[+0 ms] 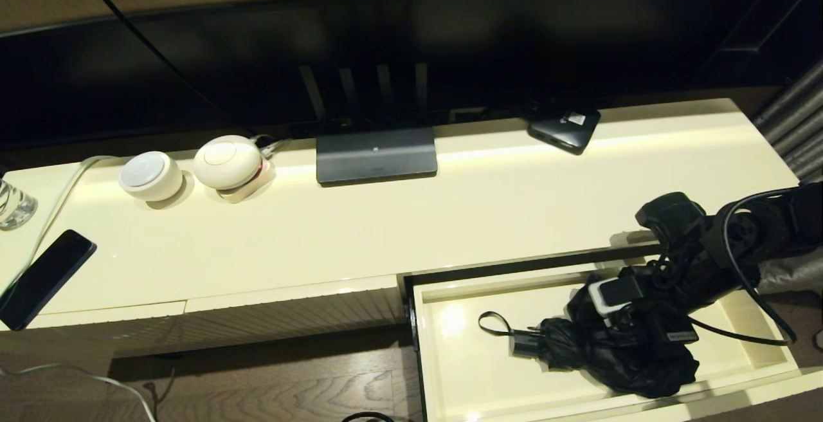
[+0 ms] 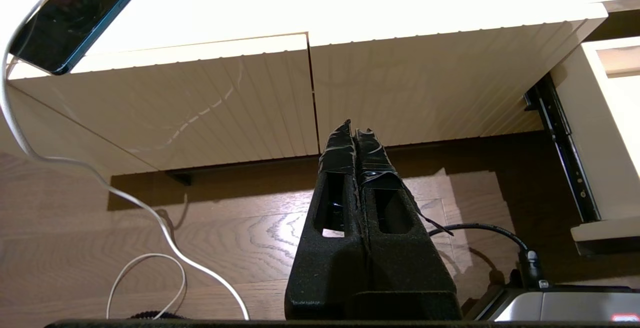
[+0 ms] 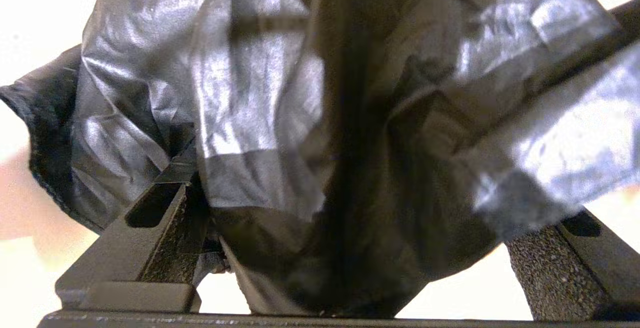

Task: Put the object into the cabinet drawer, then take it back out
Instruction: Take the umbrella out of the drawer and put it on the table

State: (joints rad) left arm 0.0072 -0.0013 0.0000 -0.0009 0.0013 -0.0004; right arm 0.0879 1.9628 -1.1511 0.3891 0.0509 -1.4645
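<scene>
The black folding umbrella (image 1: 617, 357) lies inside the pulled-out cream cabinet drawer (image 1: 463, 370). Its short handle (image 1: 524, 341) and thin wrist loop (image 1: 492, 322) point toward the drawer's left side. My right gripper (image 1: 633, 329) is down over the bunchy fabric. In the right wrist view the umbrella (image 3: 310, 118) fills the space between the fingers (image 3: 150, 228), which stand wide apart on either side of it, so the gripper is open. My left gripper (image 2: 356, 130) is shut and empty, parked low in front of the cabinet, left of the drawer's side wall (image 2: 590, 133).
On the cabinet top are a dark phone (image 1: 42, 277), two white round devices (image 1: 151, 175), a grey router, a small black box with a white label (image 1: 564, 127) and a glass (image 1: 13, 203). A white cable (image 2: 150, 218) trails over the wooden floor.
</scene>
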